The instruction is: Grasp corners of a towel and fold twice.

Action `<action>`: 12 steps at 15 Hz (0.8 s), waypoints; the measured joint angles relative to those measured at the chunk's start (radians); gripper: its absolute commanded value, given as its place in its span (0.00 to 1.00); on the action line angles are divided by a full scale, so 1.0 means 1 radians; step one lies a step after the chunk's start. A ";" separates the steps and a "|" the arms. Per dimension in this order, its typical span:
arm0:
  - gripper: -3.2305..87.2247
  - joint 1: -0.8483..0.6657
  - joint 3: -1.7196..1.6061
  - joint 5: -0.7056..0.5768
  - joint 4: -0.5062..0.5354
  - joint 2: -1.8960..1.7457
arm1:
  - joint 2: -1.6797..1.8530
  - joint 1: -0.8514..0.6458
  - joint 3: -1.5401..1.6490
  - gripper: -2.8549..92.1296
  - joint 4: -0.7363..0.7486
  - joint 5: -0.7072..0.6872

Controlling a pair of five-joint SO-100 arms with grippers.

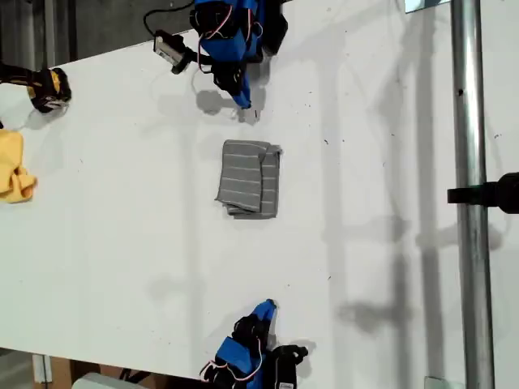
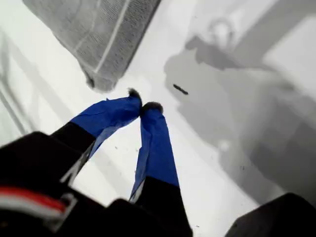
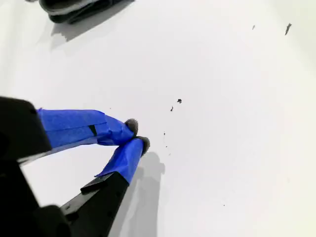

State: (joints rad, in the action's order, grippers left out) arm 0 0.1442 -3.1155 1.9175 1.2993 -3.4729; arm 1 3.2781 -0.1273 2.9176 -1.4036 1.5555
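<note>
- The towel (image 1: 250,178) (image 2: 98,34) lies folded into a compact rectangle near the middle of the white bench (image 1: 122,243), its stripes running crosswise and layered edges showing on the exterior view's right.
- My first pincer (image 1: 247,105) (image 2: 140,105) is clenched on nothing, tips touching, near the towel's rounded corner but clear of it.
- My second pincer (image 1: 269,306) (image 3: 137,133) is also clenched and empty, over bare bench well apart from the towel.
- A yellow cloth (image 1: 15,174) sits crumpled at the exterior view's left edge.
- A metal pole (image 1: 470,162) runs along the exterior view's right.
</note>
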 measured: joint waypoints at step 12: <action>0.06 0.015 0.000 -0.916 0.002 0.000 | 0.009 0.291 -0.002 0.10 -0.008 -0.008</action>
State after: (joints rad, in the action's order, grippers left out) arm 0 0.1595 -3.1155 1.0017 1.3008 -3.4729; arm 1 3.2873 0.1641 2.9161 -1.4113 1.5478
